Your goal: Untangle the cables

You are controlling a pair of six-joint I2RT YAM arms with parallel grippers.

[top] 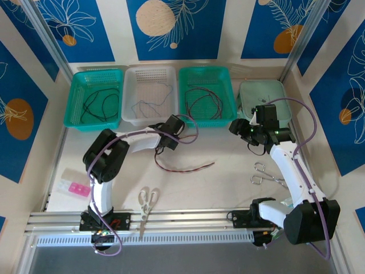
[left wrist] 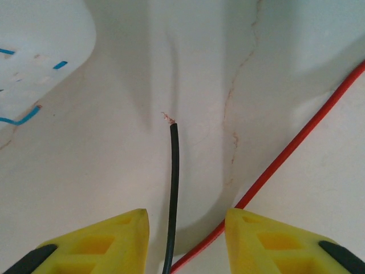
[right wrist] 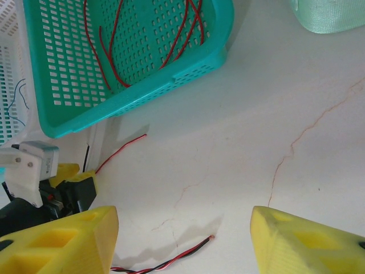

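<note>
Loose cable [top: 188,168]: a red and black pair twisted together. It lies on the white table [top: 225,191] in front of the baskets, between the two arms. In the top view its left part runs under the left gripper [top: 173,130] and is hidden there.

Left wrist view: the pair is split at this end.
- Black strand [left wrist: 173,171] runs between the yellow fingers [left wrist: 108,242] without touching either. Its cut tip lies on the table and shows a fleck of copper.
- Red strand [left wrist: 291,147] crosses diagonally, close by the right-hand finger, and is cut off by the frame at both ends.
- The jaws are apart and clamp nothing.

Right wrist view: the other end of the twisted pair lies free on the table. The rest of it runs off the bottom of the frame.

Right gripper [right wrist: 183,228]: jaws spread wide and empty, held over bare table, apart from the cable.

More cables sit in the row of baskets at the far edge.
- Left green basket [top: 97,72]: black ones.
- White basket [top: 151,69]: thin blue-grey ones, hard to trace against the mesh.
- Right green basket [top: 205,69]: looped red and dark ones. Cannot tell how far these cross each other.

Pale green tray [top: 248,91]: right of the baskets, partly covered by the right arm, contents unreadable.

Scissors [top: 147,201] lie near the front rail. A second metal pair [top: 265,174] lies beside the right arm. A small pink item [top: 76,188] at the left is too small to identify.
</note>
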